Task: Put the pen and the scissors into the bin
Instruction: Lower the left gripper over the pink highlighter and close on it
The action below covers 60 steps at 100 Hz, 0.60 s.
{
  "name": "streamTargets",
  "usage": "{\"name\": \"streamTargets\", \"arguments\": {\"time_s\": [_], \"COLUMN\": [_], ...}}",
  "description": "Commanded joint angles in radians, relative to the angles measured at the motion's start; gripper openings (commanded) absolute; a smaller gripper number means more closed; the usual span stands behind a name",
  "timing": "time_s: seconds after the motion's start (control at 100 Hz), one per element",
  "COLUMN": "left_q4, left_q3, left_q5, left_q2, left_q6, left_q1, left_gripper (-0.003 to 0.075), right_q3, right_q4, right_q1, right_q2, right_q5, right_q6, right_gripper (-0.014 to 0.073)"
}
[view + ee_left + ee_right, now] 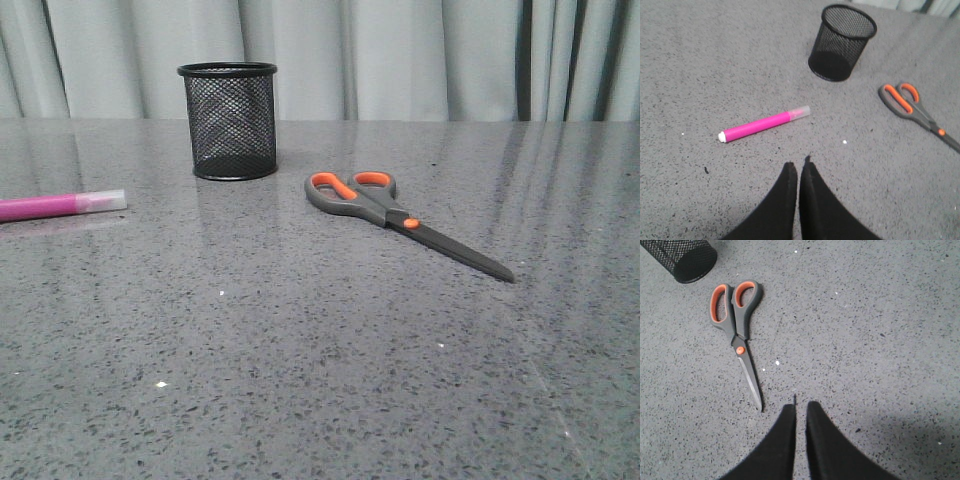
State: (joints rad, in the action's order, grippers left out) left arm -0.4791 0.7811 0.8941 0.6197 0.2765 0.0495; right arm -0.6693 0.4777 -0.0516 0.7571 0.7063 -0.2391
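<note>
The black mesh bin (229, 119) stands upright at the back of the table, also seen as the bin (841, 42) and the bin (682, 257). The pink pen (58, 205) lies flat at the far left; the pen (764, 124) rests a short way beyond my left gripper (798, 167), which is shut and holds nothing. Right of the bin lie the closed scissors (400, 216), handles toward the bin. The blade tip of the scissors (736, 333) ends just beside my right gripper (800, 408), slightly open and empty above the table. Neither gripper shows in the front view.
The grey speckled table (320, 360) stretches wide around the three objects. A pale curtain (400, 55) hangs behind its far edge. A few white specks dot the surface.
</note>
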Motion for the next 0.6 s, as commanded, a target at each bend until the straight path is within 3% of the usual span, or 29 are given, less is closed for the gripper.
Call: {"name": "streamTargets", "arguments": {"time_s": [0.0, 0.12, 0.24, 0.59], "left_q4": [-0.057, -0.083, -0.101, -0.105], "left_q3": [0.047, 0.072, 0.090, 0.224], "left_q5": [-0.025, -0.010, -0.005, 0.070], "left_q2": [0.036, 0.076, 0.125, 0.403], "left_q6": [0.058, 0.114, 0.152, 0.465], "left_q1": [-0.008, -0.008, -0.008, -0.008], "left_gripper": [0.0009, 0.0164, 0.0346, 0.0363], "right_q3": [-0.034, -0.034, -0.034, -0.034], "right_q4": [0.011, 0.012, 0.012, 0.012], "right_q1": [0.001, 0.001, 0.001, 0.001], "right_q2": [0.003, 0.003, 0.003, 0.003], "right_q5": [-0.034, -0.030, -0.030, -0.028], "right_q6": [-0.016, -0.016, -0.016, -0.018], "right_gripper": [0.0178, 0.0364, 0.0372, 0.0372]}}
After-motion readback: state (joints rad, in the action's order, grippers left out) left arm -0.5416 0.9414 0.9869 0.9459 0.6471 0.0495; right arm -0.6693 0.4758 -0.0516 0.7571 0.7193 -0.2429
